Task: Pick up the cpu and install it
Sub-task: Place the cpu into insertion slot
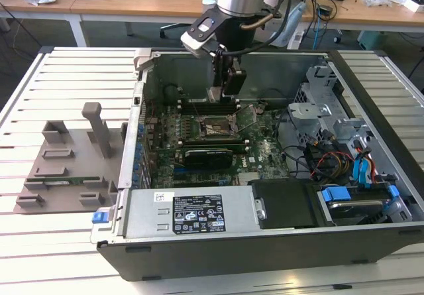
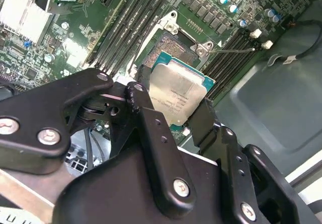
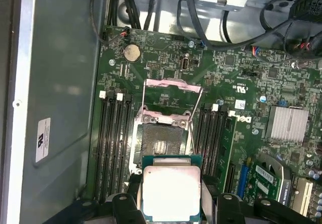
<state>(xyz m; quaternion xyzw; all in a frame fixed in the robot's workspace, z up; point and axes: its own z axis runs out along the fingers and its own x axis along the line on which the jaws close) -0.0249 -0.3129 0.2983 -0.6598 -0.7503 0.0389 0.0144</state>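
the hand [image 2: 175, 100] pinches the cpu [image 2: 182, 89] by two opposite edges near the open socket [image 3: 162, 142]; probably light, stiff, fragile underneath

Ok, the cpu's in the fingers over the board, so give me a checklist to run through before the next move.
1. Cpu gripped: ok, the fingers clamp two opposite edges.
2. Socket open: ok, its frame is raised.
3. Socket empty: ok, nothing sits in it.
4. Cpu lined up with the socket: cannot tell; it hangs above the board, not seated.
5. Cables clear of the socket: ok, they lie off the board's far end.
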